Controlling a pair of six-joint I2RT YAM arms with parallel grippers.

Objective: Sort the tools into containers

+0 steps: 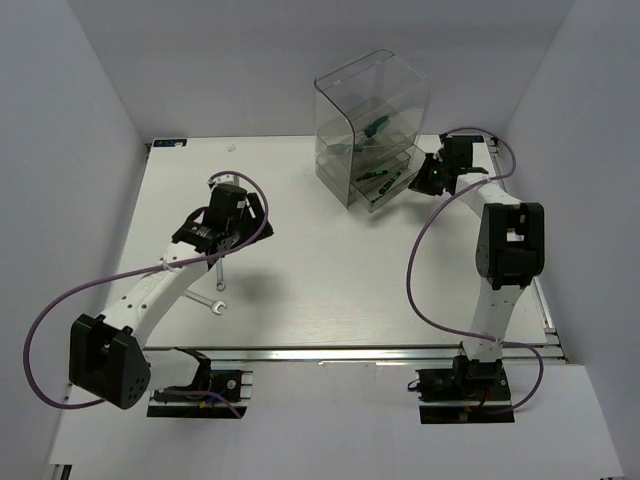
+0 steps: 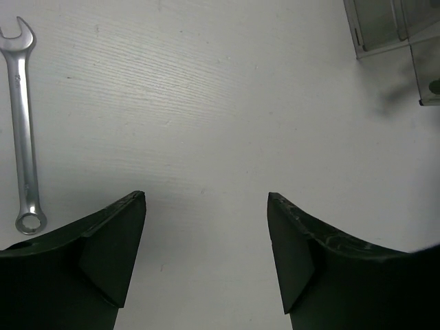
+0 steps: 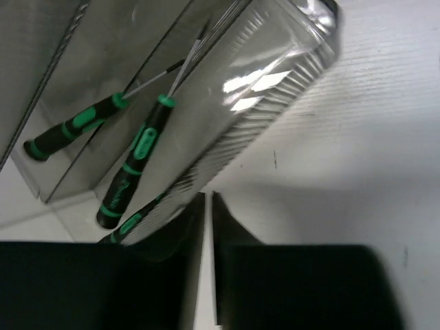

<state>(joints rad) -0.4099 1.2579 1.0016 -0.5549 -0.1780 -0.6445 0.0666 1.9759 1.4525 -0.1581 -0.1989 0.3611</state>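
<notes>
1. The left end effector (image 2: 206,206) hangs wide and empty over bare surface (image 1: 330,270), toward the left edge. A wrench (image 2: 23,124) lies flat just beside its left finger and outside the jaws, so it looks poised for a pick, not in one.
2. Another wrench (image 1: 214,304) lies nearer the near edge, by the left arm. Neither wrench is in a drawer, so that part of the sort looks undone.
3. The drawer unit (image 1: 372,90) stands near the far edge, right of middle, with its lower drawers pulled out toward the right arm, probably so tools can be dropped in from above.
4. The right end effector (image 3: 208,199) sits at the open drawer (image 3: 275,89) with its jaws closed to a thin slit and nothing visible between them.
5. Inside the clear drawers lie green-and-black screwdrivers (image 3: 134,161), shafts pointing inward. At least three show in the right wrist view, lying loosely as dropped tools would.
6. A pale print runs along one screwdriver handle and a stamp marks the wrench shank. Both are too small to read.
</notes>
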